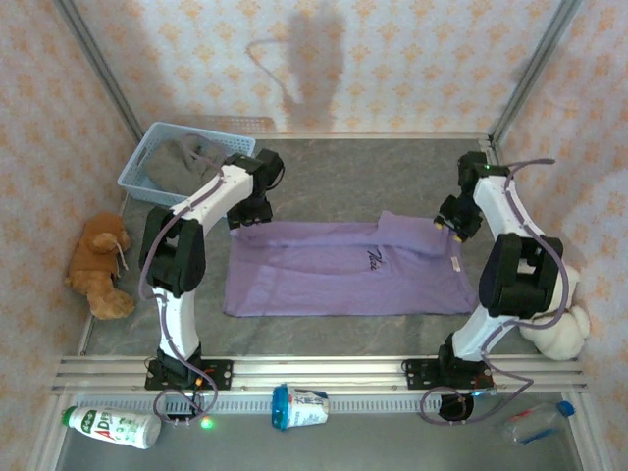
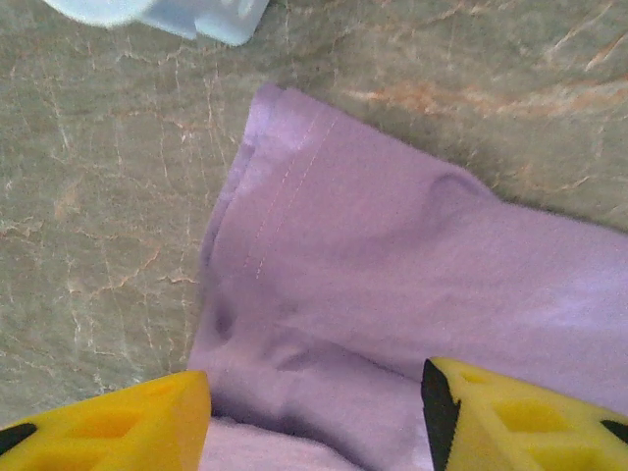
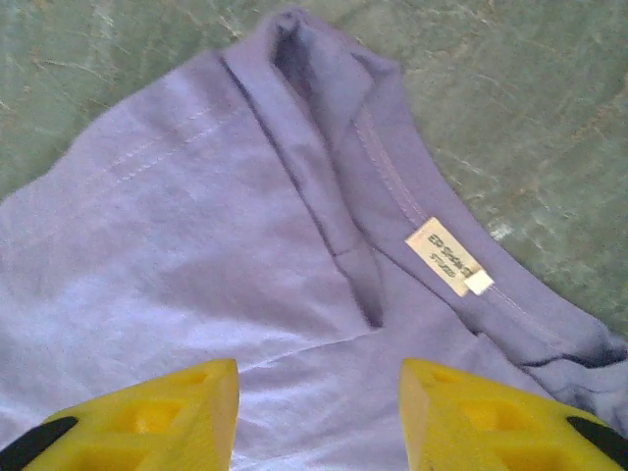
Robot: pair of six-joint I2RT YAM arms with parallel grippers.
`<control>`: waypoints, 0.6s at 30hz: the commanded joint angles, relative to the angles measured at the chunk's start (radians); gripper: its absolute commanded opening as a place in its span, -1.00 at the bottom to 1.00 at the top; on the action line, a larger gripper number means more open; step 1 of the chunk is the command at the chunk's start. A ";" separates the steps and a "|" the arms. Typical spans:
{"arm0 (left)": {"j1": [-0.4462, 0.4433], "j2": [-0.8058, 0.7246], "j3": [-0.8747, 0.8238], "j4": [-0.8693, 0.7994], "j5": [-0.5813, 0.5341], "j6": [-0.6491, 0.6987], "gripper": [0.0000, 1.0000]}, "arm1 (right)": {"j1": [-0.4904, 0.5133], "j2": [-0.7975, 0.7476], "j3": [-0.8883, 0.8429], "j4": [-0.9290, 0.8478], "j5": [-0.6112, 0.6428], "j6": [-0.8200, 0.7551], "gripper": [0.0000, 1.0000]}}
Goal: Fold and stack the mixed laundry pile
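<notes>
The lavender T-shirt (image 1: pixel 343 270) lies spread flat in the middle of the table, its far edge folded over near the small dark print (image 1: pixel 376 257). My left gripper (image 1: pixel 245 211) hovers over the shirt's far left corner. In the left wrist view it (image 2: pixel 314 417) is open, its yellow fingers (image 2: pixel 108 427) apart above the hemmed fold (image 2: pixel 294 196). My right gripper (image 1: pixel 453 224) sits over the far right corner. It (image 3: pixel 319 417) is open above the collar, near the white label (image 3: pixel 446 257). The grey top (image 1: pixel 186 157) lies in the basket.
The light blue basket (image 1: pixel 147 172) stands at the far left; its corner (image 2: pixel 167 12) shows beyond the shirt. A brown plush (image 1: pixel 98 265) lies at the left edge, a cream plush (image 1: pixel 554 329) at the right. A bottle (image 1: pixel 113 424), a cup (image 1: pixel 299 405) and a clear bottle (image 1: pixel 535 422) lie in front of the rail.
</notes>
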 commanded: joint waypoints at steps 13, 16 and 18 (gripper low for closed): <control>-0.037 0.204 0.242 0.153 0.130 -0.108 0.20 | 0.225 0.298 0.280 0.164 -0.053 0.030 -0.01; -0.045 0.227 0.209 0.169 0.135 -0.126 0.20 | 0.262 0.360 0.317 0.174 -0.058 0.050 0.00; -0.045 0.233 0.173 0.178 0.131 -0.127 0.20 | 0.282 0.392 0.331 0.174 -0.058 0.059 0.02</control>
